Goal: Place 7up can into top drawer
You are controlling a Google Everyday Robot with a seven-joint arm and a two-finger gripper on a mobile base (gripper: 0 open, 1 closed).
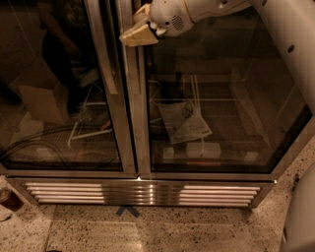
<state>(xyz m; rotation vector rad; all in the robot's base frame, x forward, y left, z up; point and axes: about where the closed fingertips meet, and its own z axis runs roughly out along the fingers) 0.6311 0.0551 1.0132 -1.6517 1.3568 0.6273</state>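
7up can: not to be found in the camera view; its place cannot be told.

Gripper (134,35): tan, at 12 o'clock of the view, a little toward 11. It hangs in front of the central post where the two doors meet and points toward 9 o'clock. It is shut; whether it is clamped on anything cannot be told.

Arm (197,14): white, entering from 1 o'clock, with a broad white link (290,49) running down the edge at 2 to 3 o'clock.

Robot body (301,216): pale curved shell at 4 to 5 o'clock.

Cooler: two glass doors, both shut.
- Left door (29,74), 9 to 11 o'clock. A long upright handle (107,59) sits near its inner edge. A dim figure (59,44) shows in the glass.
- Right door (246,88), 1 to 3 o'clock.

Seen through or reflected in the left glass: a brown box (42,104) at 9 o'clock and dark cables (34,147) at 8 o'clock.

Contents seen through the right glass: a crumpled printed sheet (184,122) on a wire shelf (231,106) near centre. A white packet (203,149) lies just beside the sheet at its 6 o'clock.

Vent grille (142,193): bright metal slats under both doors, at 6 o'clock.

Floor (197,231): speckled stone along the bottom edge. A small blue arrow mark (128,211) lies on it at 6 to 7 o'clock, just below the grille.
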